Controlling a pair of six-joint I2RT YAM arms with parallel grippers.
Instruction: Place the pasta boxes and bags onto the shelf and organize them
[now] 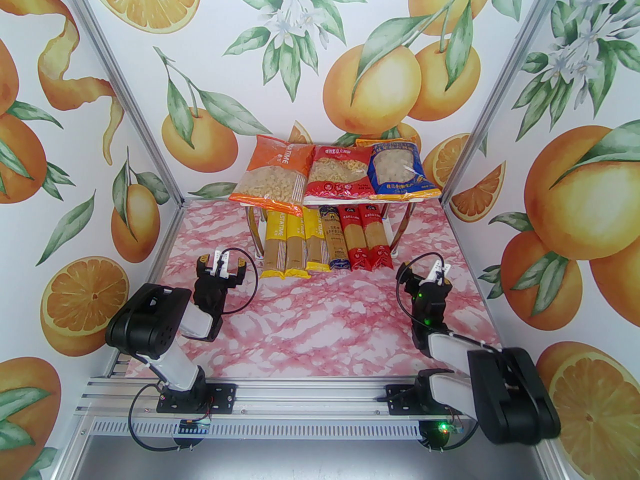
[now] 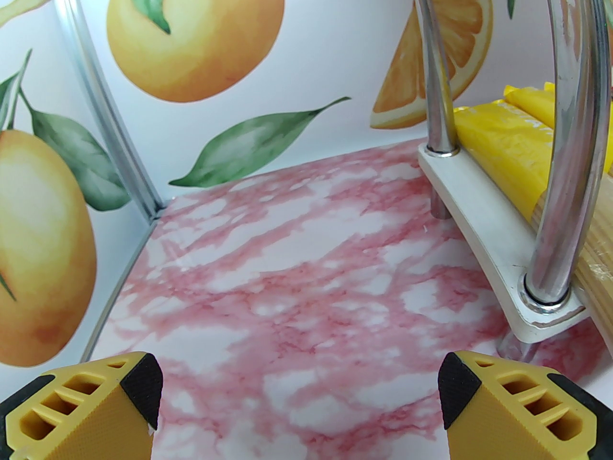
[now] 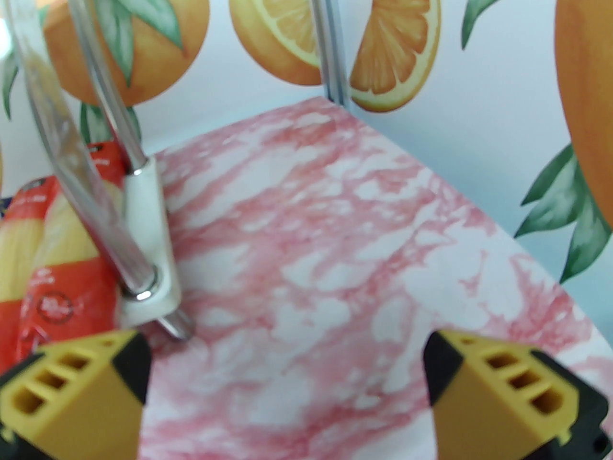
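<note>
The shelf stands at the back of the table. On its top board lie three bags side by side: orange, red and blue. On the lower board the pasta boxes lie in a row: three yellow, one dark blue, two red. My left gripper is open and empty, front-left of the shelf. In the left wrist view the left gripper faces the lower board's corner and a yellow box. My right gripper is open and empty, front-right of the shelf, beside a red box.
Pink marble tabletop lies between the arms and the shelf. Orange-print walls close in the left, right and back sides, with metal corner posts. The boxes' front ends overhang the lower board toward the arms.
</note>
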